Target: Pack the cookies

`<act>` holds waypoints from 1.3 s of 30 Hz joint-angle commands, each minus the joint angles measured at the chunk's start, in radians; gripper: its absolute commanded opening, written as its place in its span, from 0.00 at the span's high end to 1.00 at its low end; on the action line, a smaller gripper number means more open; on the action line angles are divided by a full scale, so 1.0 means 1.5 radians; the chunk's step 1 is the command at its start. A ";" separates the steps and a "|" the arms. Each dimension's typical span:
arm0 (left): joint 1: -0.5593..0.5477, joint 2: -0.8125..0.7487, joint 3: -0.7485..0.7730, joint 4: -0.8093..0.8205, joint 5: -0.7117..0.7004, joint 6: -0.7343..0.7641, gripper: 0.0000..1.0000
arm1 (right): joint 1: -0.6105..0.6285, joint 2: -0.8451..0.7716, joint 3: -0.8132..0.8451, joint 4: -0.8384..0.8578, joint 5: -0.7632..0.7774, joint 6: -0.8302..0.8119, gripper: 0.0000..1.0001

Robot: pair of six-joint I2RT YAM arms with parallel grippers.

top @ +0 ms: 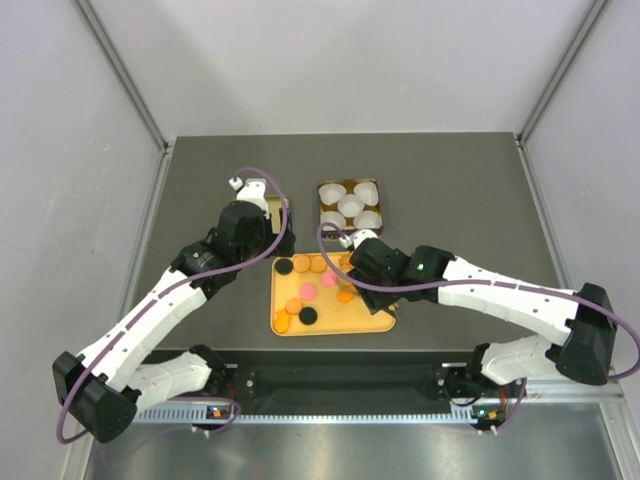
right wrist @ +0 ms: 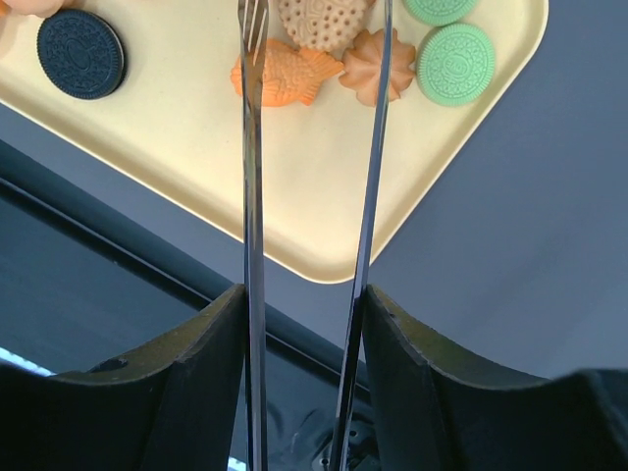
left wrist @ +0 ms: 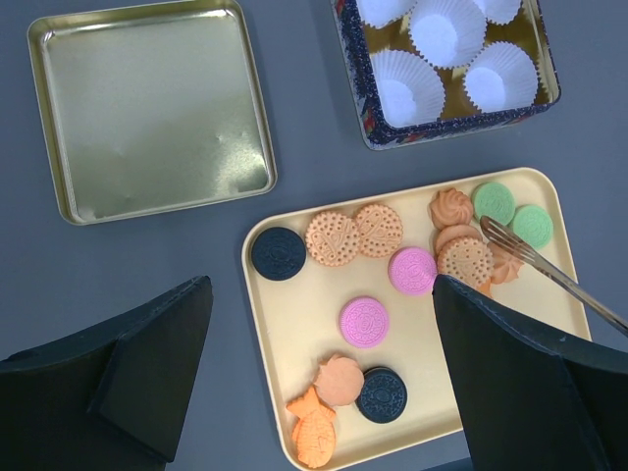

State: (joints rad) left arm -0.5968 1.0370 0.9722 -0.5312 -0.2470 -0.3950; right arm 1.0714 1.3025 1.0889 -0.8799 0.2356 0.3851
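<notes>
1. Your right jaws sit nearest the lens in the right wrist view. They are partly closed on a pair of metal tongs (right wrist: 252,196), with one thin arm pressed against each finger.
2. Your left jaws stand spread wide and hold nothing. In their own view the yellow tray (left wrist: 294,324) shows between the two fingers.
3. Edges: the tray's rounded corner lies close to the front edge of the worktop (left wrist: 304,98), with a dark rail just beyond it.
4. Room: you have grey worktop right of the tray. Strips of it also separate the tray, the tin (left wrist: 442,135) and the gold lid (left wrist: 147,108), none of which touch. White walls stand at both sides and the back.
5. Behind the tray, the tin holds white paper cups (left wrist: 446,29).
6. All the cookies (left wrist: 364,322) you can see lie on the tray.
7. The tong tips stand apart over the cluster at the tray's right end. The forked tip is above the fish-shaped cookie (right wrist: 285,74) and the other arm crosses the swirled cookie (right wrist: 378,64). The green cookies (right wrist: 456,64) lie just outside the tips. You cannot tell whether the tips touch anything.
</notes>
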 commanded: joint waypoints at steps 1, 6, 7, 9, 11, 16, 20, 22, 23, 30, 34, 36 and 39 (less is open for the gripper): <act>0.004 -0.007 -0.001 0.024 0.005 0.004 0.01 | 0.012 0.000 0.031 0.010 0.013 -0.009 0.51; 0.005 -0.006 -0.003 0.026 0.009 0.003 0.01 | 0.011 0.011 0.032 0.009 0.015 -0.014 0.52; 0.006 -0.008 -0.003 0.025 0.009 0.002 0.01 | 0.012 0.010 0.032 0.009 0.014 -0.014 0.54; 0.006 -0.008 -0.004 0.025 0.009 0.002 0.01 | 0.012 0.008 0.034 0.008 0.015 -0.014 0.57; 0.007 -0.010 -0.005 0.025 0.009 0.002 0.01 | 0.012 0.004 0.039 0.004 0.016 -0.017 0.59; 0.007 -0.012 -0.007 0.026 0.010 0.000 0.01 | 0.012 -0.004 0.060 -0.011 0.027 -0.019 0.64; 0.007 -0.013 -0.007 0.026 0.010 0.000 0.01 | 0.009 -0.017 0.076 -0.019 0.034 -0.022 0.64; 0.007 -0.015 -0.008 0.025 0.009 0.000 0.01 | 0.004 -0.025 0.080 -0.025 0.031 -0.023 0.64; 0.008 -0.015 -0.008 0.025 0.009 0.000 0.01 | 0.002 -0.027 0.084 -0.028 0.031 -0.023 0.64; 0.008 -0.016 -0.008 0.026 0.013 0.000 0.01 | -0.036 -0.031 0.125 -0.034 0.012 -0.042 0.64; 0.008 -0.014 -0.008 0.029 0.016 -0.002 0.01 | -0.090 -0.010 0.173 -0.023 -0.006 -0.067 0.64; 0.008 -0.013 -0.009 0.030 0.017 -0.002 0.01 | -0.113 0.004 0.194 -0.004 -0.025 -0.080 0.64; 0.009 -0.011 -0.008 0.032 0.021 -0.003 0.01 | -0.153 0.042 0.228 0.041 -0.052 -0.088 0.64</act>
State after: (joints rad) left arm -0.5892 1.0363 0.9607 -0.5304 -0.2241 -0.3962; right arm 0.8845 1.3273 1.3582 -0.9298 0.2035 0.2882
